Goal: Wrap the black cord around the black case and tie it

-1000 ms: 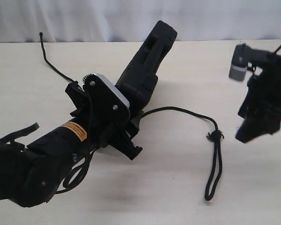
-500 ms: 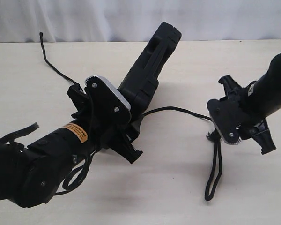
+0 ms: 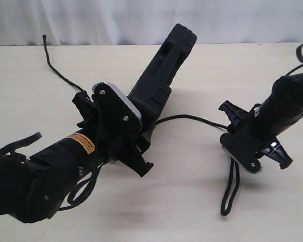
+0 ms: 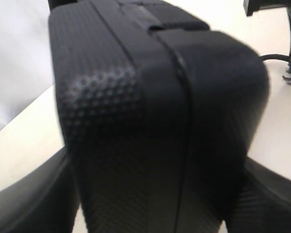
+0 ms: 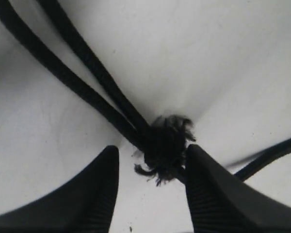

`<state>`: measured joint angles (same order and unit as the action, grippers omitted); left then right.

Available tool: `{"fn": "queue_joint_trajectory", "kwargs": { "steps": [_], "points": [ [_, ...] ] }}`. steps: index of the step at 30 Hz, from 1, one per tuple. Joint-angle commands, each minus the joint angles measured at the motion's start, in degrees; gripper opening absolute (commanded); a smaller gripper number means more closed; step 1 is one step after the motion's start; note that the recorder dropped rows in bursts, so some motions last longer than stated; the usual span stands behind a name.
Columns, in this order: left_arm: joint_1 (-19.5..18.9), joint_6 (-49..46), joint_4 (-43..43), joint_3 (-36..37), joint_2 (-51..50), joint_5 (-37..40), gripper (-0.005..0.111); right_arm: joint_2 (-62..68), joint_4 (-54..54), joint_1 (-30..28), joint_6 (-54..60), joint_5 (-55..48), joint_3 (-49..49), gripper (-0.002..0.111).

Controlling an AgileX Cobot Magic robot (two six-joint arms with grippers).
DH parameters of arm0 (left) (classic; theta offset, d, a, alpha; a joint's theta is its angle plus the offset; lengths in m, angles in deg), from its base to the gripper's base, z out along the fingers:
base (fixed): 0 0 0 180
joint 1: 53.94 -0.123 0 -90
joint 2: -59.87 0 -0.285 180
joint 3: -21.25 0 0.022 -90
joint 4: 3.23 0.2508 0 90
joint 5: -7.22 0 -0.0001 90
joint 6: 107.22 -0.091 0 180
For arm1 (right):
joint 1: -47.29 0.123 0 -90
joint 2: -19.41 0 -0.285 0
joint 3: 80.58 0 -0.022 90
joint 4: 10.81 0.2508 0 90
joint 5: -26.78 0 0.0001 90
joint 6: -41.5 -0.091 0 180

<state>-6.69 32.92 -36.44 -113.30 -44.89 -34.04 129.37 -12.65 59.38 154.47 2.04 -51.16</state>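
Left gripper point(image 3: 144, 132) had the flat rectangular matte black plastic case point(image 3: 161, 70) clamped by its lower end, jaws set wide around the thick edge. The case was tilted up off the pale beige tabletop point(image 3: 192, 212), cut-out handle end highest, toward the white backdrop point(image 3: 91, 20). Couldn't tell if the lower end touched the table, your arm blocked it. On the left wrist cam the case corner filled the frame: dimpled texture, seam down the middle, one finger point(image 4: 29, 204) on each side. The long thin black braided cord point(image 3: 192, 118) came out from beside the case near that gripper and ran across the table to the right. Another stretch trailed off far-left behind your left arm. Right gripper point(image 3: 240, 146) sat low over the table, well apart from the case, right on the cord's frayed knot point(image 5: 167, 141). Its jaws were part-way apart, straddling the knot. One finger point(image 5: 218, 194) was touching or just beside the knot's side; the other had a strip of bare table showing between it and the knot, so no clamp on it. Two loop strands point(image 5: 77, 63) ran off together from the knot and a single strand went off the other way. On the ext cam the loop point(image 3: 231, 194) lay flat on the table on the near side of the right gripper.
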Motion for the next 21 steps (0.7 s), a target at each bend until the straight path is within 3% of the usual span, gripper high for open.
{"fn": "queue_joint_trajectory", "kwargs": {
  "steps": [1, 4, 7, 15, 21],
  "points": [
    [0.16, 1.13, 0.53, -0.38, 0.74, 1.43, 0.000, 3.14, -2.31, 0.09, 1.42, 4.46, -0.10, 0.041],
    [0.16, 1.13, -0.10, -0.38, 0.74, 2.37, 0.000, 5.80, -2.54, 0.09, 1.42, 5.60, -0.10, 0.036],
    [0.16, 1.13, -1.93, -0.38, 0.74, 1.73, 0.000, 4.64, 5.17, 0.09, 1.19, 4.31, -0.10, 0.004],
    [0.16, 1.13, -3.69, -0.38, 0.74, 1.97, 0.000, -4.46, 44.22, -2.28, -1.97, -8.98, -0.10, 0.004],
    [0.16, 1.13, -3.90, -0.38, 0.74, 1.95, 0.000, -4.86, 51.78, -6.27, -13.20, -9.56, 0.02, 0.004]
  ]
}}
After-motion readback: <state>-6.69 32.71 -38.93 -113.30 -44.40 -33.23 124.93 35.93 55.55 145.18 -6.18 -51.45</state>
